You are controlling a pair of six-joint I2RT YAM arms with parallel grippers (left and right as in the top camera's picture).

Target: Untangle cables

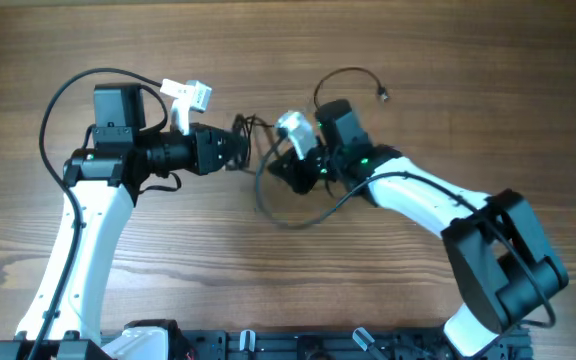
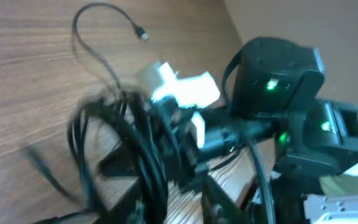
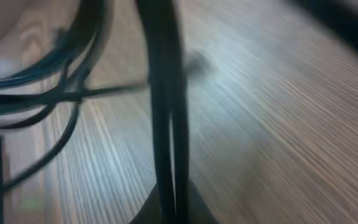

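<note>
The left arm (image 1: 88,240) and right arm (image 1: 418,197) are white with black housings (image 1: 118,105), green lights (image 1: 365,160) and black wires (image 1: 98,71).

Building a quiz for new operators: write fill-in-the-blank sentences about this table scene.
The cables are ____ in colour.
They lie on a ____ table.
The loose plug end lies nearer the robot's ____ arm.
Missing words: black; wooden; right.

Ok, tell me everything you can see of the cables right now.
The cables are thin, black, rubbery-looking cords, bunched into a tangle between the left gripper and right gripper. One strand arcs away, ending in a small plug. Whether either gripper pinches them is unclear.
</note>
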